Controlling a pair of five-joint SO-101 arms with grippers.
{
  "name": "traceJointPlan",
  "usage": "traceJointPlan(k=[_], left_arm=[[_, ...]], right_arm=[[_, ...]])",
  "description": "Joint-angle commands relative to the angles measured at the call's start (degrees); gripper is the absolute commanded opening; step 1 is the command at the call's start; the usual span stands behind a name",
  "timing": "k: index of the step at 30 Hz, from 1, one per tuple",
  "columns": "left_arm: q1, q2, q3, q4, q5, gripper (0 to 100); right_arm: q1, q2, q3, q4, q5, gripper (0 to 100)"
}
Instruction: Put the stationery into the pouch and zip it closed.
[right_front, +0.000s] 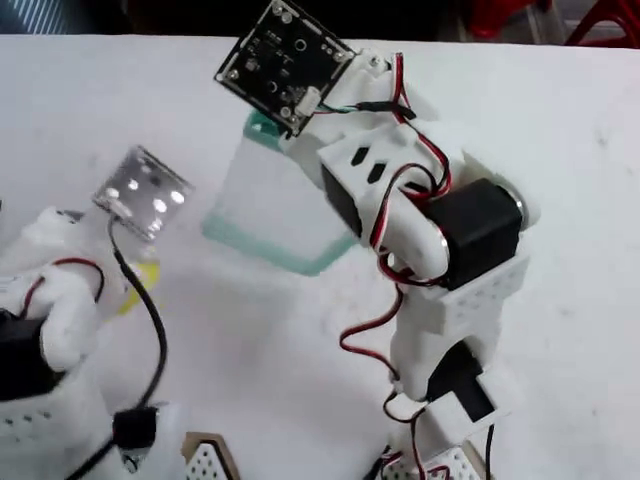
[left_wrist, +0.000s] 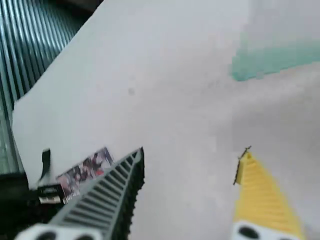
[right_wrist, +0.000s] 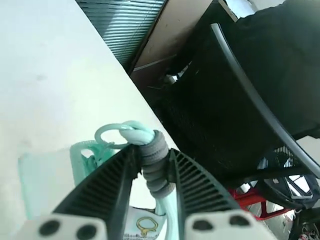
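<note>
The clear pouch (right_front: 270, 205) with teal edging lies flat in the middle of the table. My right gripper (right_wrist: 152, 150) is shut on the grey ribbed zipper pull (right_wrist: 152, 167), which hangs from a teal ring (right_wrist: 112, 135) at the pouch's far corner (right_front: 262, 125). My left gripper (left_wrist: 192, 155) hovers open over bare table to the left of the pouch, one finger dark grey (left_wrist: 110, 195), the other yellow (left_wrist: 260, 195). The pouch's teal edge (left_wrist: 275, 57) lies ahead of the left gripper. Nothing is between the left fingers.
A small printed label (left_wrist: 85, 170) and a black piece (left_wrist: 45, 162) sit near the table's left edge. The right arm's body (right_front: 450, 250) and red wires stand over the table's centre right. A black chair (right_wrist: 240, 100) is beyond the far edge.
</note>
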Motion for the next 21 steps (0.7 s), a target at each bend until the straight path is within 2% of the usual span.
traceJointPlan(k=[1,4,9,15,21], left_arm=[[12.7,-1.8,-12.13,8.79,0.97,32],[19.82,-4.44,-19.16,9.67,7.47,32],[29.41,-9.19,-22.33,9.58,11.6,32],[29.58,-13.93,-25.32,6.51,13.98,32],[29.93,-15.43,-28.31,6.24,13.98,32]], right_arm=[[-1.8,-4.18,-0.44,1.01,-0.09,1.8],[-2.07,-6.46,0.0,1.01,-0.18,1.8],[-2.15,-10.95,0.0,1.1,-0.35,1.8],[-2.59,-17.98,3.87,1.1,-0.35,1.8],[-14.99,-30.55,14.07,1.01,0.0,1.8]])
